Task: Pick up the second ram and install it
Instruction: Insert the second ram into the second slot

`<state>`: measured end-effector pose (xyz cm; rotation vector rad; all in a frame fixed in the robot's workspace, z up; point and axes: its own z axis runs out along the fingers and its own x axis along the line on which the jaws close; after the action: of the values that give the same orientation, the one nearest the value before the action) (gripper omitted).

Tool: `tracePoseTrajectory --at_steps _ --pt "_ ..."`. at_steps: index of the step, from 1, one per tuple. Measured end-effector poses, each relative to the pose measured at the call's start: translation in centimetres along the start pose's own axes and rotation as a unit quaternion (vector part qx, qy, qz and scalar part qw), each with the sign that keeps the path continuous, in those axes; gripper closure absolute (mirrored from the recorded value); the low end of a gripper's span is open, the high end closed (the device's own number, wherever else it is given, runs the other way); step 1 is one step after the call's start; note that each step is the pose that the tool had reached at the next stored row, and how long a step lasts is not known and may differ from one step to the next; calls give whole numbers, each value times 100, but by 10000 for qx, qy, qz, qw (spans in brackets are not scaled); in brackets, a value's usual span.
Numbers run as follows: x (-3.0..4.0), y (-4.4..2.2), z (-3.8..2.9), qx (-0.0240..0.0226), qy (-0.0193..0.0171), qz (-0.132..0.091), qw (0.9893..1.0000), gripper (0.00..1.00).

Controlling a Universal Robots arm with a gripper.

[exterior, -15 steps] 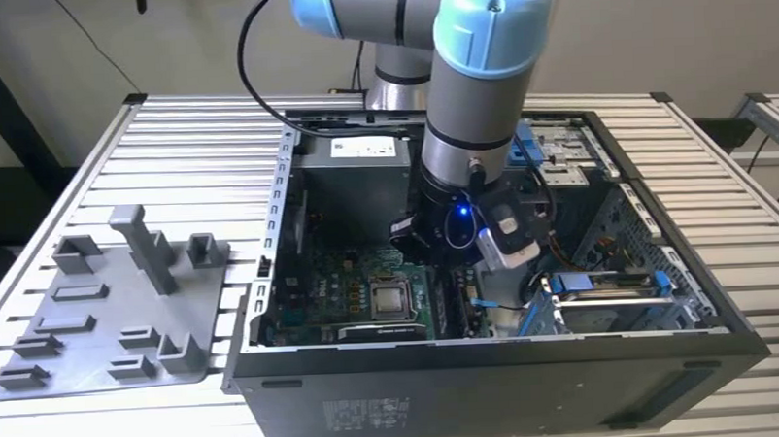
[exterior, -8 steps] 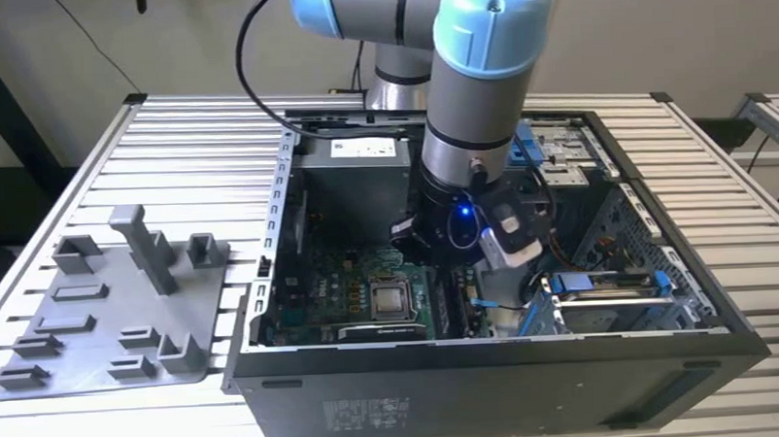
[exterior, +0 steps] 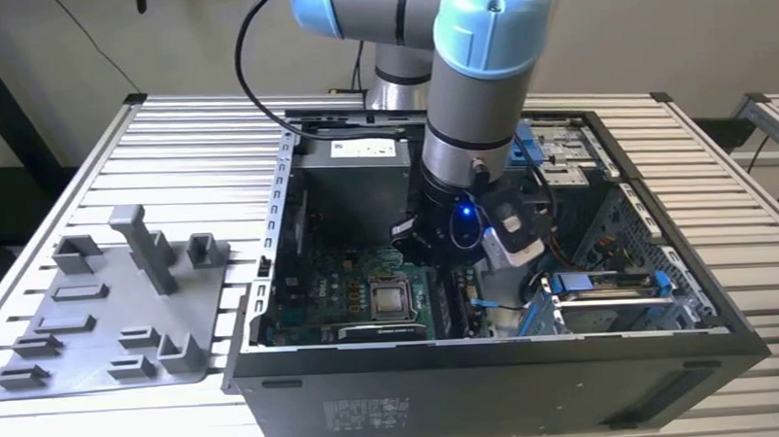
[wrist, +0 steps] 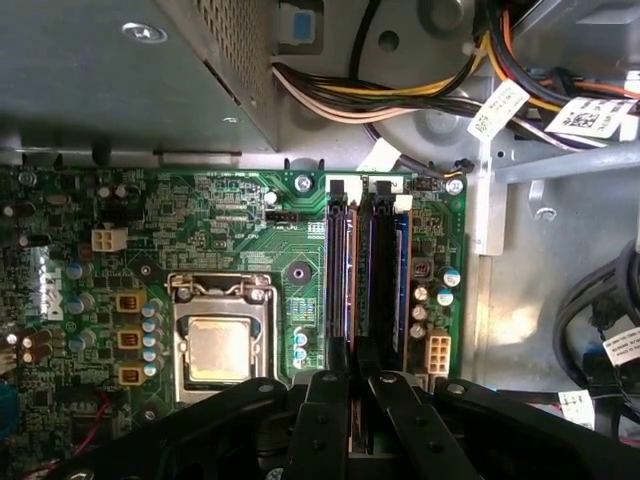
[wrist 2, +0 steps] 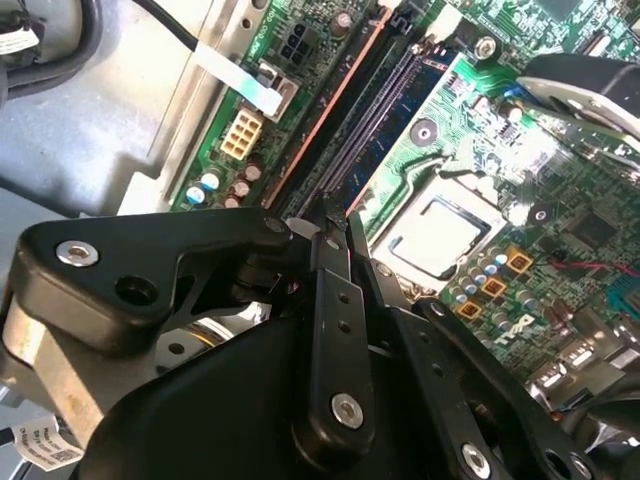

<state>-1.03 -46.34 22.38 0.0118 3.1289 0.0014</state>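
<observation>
From my remote station I see the arm reaching down into the open black computer case [exterior: 499, 370] on the slatted metal bench [exterior: 166, 139]. The fingers [wrist: 355, 415] stand narrow, closed on the long, thin, near-black second ram [wrist: 383, 275], which stands edge-on in a slot of the green motherboard [wrist: 220, 230], beside the silver square processor [wrist: 218, 350]. A grey plastic holder tray [exterior: 108, 316] lies on the bench at the exterior view's left.

Grey arm [exterior: 470, 99], light-blue joint caps, black screw-studded gripper [wrist: 355, 395].
</observation>
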Motion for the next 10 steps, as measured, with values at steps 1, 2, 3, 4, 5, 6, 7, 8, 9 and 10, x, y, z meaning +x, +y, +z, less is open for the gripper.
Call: tracePoseTrajectory --at_steps 1,2,3,4,5,6,7,8,9,10 --pt "-1 0 1 -1 0 -5 10000 86" --pt "-2 0 1 -1 0 -10 10000 86" --pt "-3 0 1 0 0 -11 10000 86" --pt "-3 0 1 0 0 -11 10000 86" --pt "-3 0 1 0 0 -11 10000 86" --pt "-3 0 1 0 0 -12 10000 86" --pt "-2 0 1 0 0 -11 10000 86" --pt "-3 0 1 0 0 -12 10000 86" --pt "-2 0 1 0 0 -12 10000 86" --pt "-2 0 1 0 0 -12 10000 86"
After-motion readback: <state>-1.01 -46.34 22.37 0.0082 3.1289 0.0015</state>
